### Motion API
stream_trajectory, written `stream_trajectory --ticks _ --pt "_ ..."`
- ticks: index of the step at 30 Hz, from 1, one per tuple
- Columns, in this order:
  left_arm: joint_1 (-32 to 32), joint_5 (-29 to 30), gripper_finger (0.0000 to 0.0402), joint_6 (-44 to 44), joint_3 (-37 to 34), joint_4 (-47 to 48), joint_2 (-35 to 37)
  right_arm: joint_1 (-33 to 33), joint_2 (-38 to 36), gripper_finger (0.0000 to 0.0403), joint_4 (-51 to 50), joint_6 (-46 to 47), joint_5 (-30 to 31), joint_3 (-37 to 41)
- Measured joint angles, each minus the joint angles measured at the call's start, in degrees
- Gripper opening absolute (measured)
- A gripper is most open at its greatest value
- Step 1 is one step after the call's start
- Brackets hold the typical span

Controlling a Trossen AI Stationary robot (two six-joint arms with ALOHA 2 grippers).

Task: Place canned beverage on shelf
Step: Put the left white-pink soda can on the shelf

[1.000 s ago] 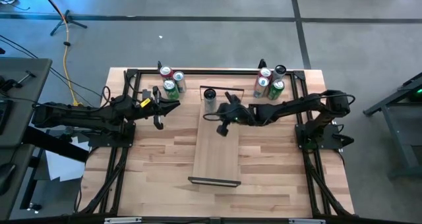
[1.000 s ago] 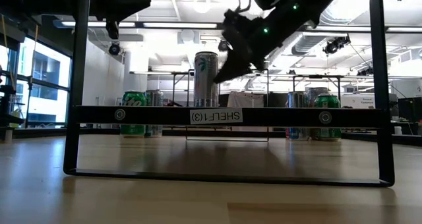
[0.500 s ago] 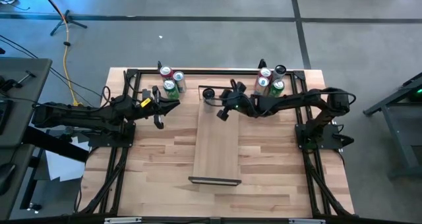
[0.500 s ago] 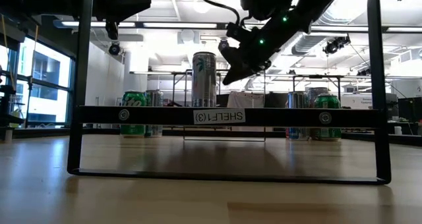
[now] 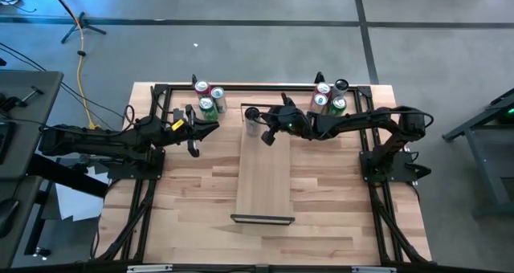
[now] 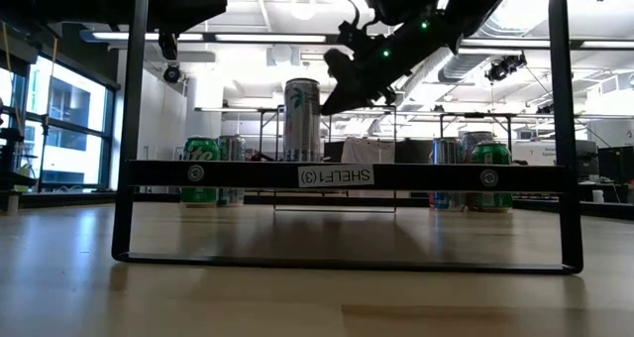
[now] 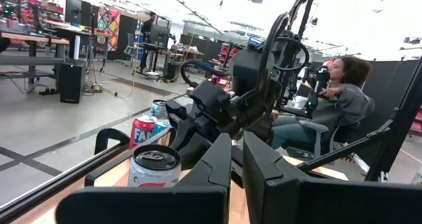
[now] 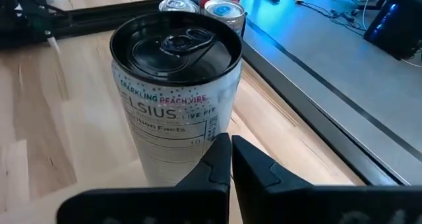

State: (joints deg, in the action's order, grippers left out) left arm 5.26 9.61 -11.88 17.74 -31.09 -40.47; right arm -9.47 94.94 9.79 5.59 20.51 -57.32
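The right gripper [image 5: 269,136] hangs over the far end of the shelf [image 5: 263,181], its two fingers [image 8: 221,159] pressed together with nothing between them. In the right wrist view the closed fingertips sit just beside the lower wall of a tall can [image 8: 175,99], which stands upright with its dark lid and pull tab facing up; whether the fingertips touch the can wall cannot be told. In the high view the can [image 5: 252,119] stands at the far left corner of the shelf, next to the gripper. In the low view the can [image 6: 302,119] rises above the shelf's dark front rail, and the right gripper [image 6: 337,91] is tilted down toward the can's upper right side. The shelf is a long pale board lying lengthwise down the middle of the table [image 5: 193,209], with a dark metal frame at each short end; the near frame carries a white label [image 6: 336,175]. The left gripper [image 5: 210,130] waits well to the left of the shelf above the table, its fingers [image 7: 221,165] also closed and empty. A cluster of cans [image 5: 209,99] stands at the far left edge of the table, and a second cluster [image 5: 329,99] at the far right. In the left wrist view a seated person [image 7: 333,105] is visible in the room beyond the table.
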Motion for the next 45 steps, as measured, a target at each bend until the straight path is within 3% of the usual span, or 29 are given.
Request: stream_trajectory --ticks 8,12,26,32,45 --pt "0.00 2.17 0.0000 -0.06 0.00 3.55 -0.07 1.06 0.00 0.0000 -0.28 1.32 0.20 0.00" --pt "0.06 4.03 0.0000 -0.60 0.01 7.38 -3.34 1.41 0.11 0.0000 -0.47 1.48 0.02 0.02" --pt "5.21 -0.74 0.0000 3.62 9.81 6.78 -28.11 1.55 0.11 0.0000 -0.42 2.50 0.24 0.02" --pt "8.01 -7.32 0.0000 5.01 13.68 6.80 -35.61 1.55 0.11 0.0000 -0.42 3.40 0.28 0.02" --pt "9.20 -7.45 0.0000 7.08 14.95 6.89 -38.54 1.97 0.11 0.0000 -0.46 3.49 0.46 0.02"
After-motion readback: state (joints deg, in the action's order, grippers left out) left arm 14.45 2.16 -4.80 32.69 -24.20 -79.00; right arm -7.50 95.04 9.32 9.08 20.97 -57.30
